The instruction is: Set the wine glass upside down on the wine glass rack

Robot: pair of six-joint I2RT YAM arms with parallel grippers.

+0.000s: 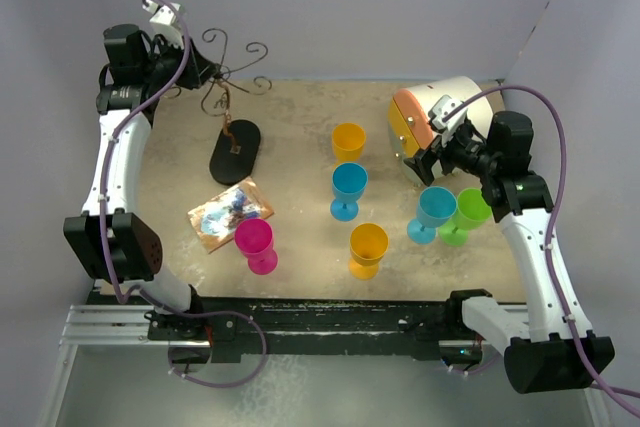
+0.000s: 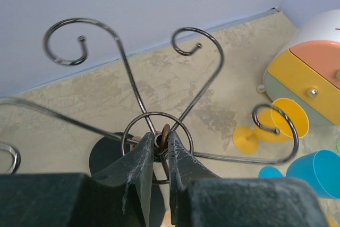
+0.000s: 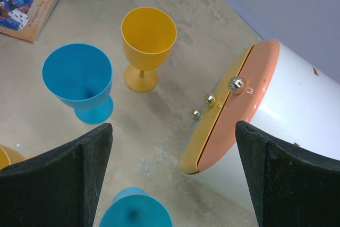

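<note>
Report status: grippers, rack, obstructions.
Left gripper pinched on rack stem top. Right gripper open, empty, near blue glass. Rack hooks bare; six glasses upright on table. Book at rack base, touching.

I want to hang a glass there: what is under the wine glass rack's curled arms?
No glass hangs there. Below the wine glass rack's arms: its black base, bare table, and the left end effector pinching the stem. Its fingers hide part of the base.
</note>
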